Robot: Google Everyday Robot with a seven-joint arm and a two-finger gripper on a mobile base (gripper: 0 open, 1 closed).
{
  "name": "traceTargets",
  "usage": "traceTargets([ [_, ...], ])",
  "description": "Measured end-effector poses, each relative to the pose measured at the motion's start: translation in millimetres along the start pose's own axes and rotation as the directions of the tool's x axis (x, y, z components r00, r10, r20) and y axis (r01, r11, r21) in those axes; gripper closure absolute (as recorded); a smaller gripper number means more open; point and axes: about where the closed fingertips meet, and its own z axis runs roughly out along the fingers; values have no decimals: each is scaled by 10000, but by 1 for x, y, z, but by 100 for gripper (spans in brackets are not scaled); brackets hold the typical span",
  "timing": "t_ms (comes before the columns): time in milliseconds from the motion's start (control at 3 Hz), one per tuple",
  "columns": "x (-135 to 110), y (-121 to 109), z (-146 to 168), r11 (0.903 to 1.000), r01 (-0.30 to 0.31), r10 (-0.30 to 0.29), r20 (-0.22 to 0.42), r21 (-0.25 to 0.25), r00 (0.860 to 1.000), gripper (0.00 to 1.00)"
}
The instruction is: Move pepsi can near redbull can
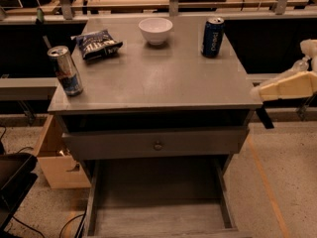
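The pepsi can [213,37], dark navy blue with white lettering and a silver top, stands upright at the back right of the grey table top [158,78]. The redbull can [66,70], slim and silver with blue and red markings, stands upright at the front left corner. My gripper [262,90], cream-coloured, reaches in from the right edge of the view, level with the table's front right corner. It is well in front of and to the right of the pepsi can and holds nothing that I can see.
A white bowl [155,29] sits at the back middle. A dark chip bag [97,44] lies at the back left. The bottom drawer [158,207] is pulled open below. A cardboard box [57,157] stands on the floor at the left.
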Motion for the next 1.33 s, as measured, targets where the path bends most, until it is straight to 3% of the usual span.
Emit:
traceTargets([
  [333, -15, -18, 2, 9974, -172, 133, 553, 702, 9984, 0],
  [667, -18, -17, 5, 9973, -227, 181, 670, 695, 9976, 0],
  [1000, -29, -34, 48, 9959, -243, 150, 1058, 873, 9943, 0],
  [1333, -41, -85, 116, 9836, -767, 426, 2029, 1633, 9783, 0],
])
